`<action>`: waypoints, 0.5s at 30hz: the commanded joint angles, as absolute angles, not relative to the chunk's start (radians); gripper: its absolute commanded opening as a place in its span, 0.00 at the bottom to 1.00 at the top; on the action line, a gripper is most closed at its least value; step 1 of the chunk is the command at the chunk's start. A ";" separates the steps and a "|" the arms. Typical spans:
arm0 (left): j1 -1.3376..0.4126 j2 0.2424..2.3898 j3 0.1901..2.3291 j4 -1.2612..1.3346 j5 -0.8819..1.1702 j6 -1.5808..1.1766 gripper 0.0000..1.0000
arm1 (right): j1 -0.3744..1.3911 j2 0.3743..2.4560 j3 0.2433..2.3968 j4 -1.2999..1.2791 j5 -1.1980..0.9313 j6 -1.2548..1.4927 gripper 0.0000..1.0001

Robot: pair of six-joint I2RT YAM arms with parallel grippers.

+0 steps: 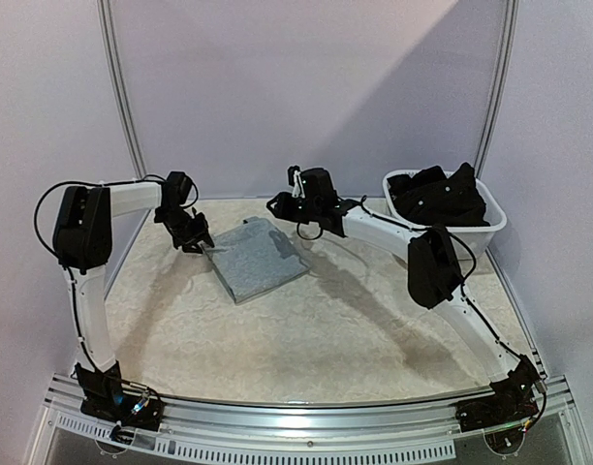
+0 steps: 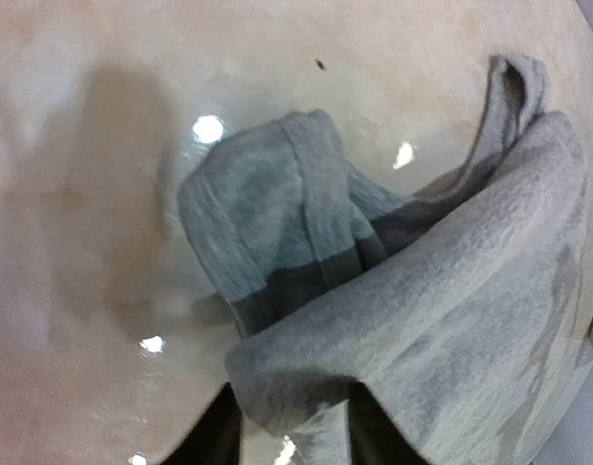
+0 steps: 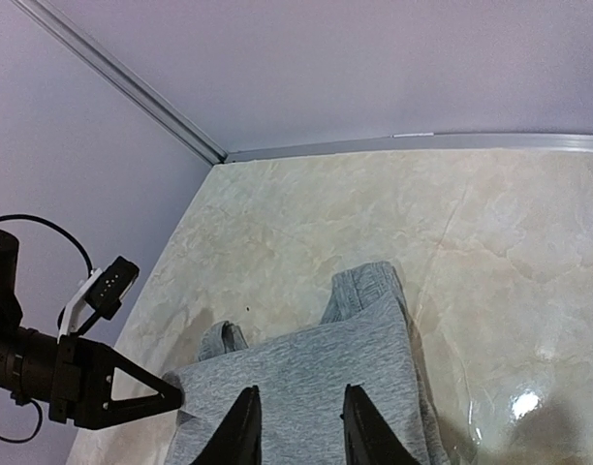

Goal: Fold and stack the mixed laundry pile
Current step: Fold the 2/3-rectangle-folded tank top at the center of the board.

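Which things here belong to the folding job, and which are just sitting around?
Job: grey top; black clothes, piled in the basket.
Just there: basket; table.

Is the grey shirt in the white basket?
No, the folded light grey cloth top lies on the marbled table, while the white plastic basket holds black clothes.

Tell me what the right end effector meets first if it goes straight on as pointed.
Likely the grey top, lying just ahead of the right end effector; depth is unclear, bare table beyond it.
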State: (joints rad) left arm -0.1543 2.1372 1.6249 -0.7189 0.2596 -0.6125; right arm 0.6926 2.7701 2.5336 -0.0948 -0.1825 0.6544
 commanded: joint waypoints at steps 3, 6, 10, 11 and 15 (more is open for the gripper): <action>-0.133 2.110 1.707 -0.697 0.162 -0.576 0.99 | 0.684 2.727 2.515 -0.112 -0.158 0.593 0.40; -0.144 2.086 1.709 -0.721 0.155 -0.556 1.00 | 0.684 2.644 2.421 -0.124 -0.150 0.553 0.45; -0.179 2.027 1.647 -0.721 0.134 -0.555 0.96 | 0.683 2.554 2.356 -0.219 -0.140 0.496 0.47; -0.192 2.016 1.629 -0.728 0.136 -0.558 0.93 | 0.683 2.523 2.335 -0.244 -0.135 0.484 0.47; -0.253 1.962 1.564 -0.768 0.104 -0.593 0.84 | 0.680 2.408 2.213 -0.339 -0.081 0.454 0.47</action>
State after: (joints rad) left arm -0.1871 2.0212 1.6276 -0.7238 0.1425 -0.5751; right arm 0.6922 2.5687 2.3016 -0.2226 -0.1421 0.5156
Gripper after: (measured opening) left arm 0.865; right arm 0.469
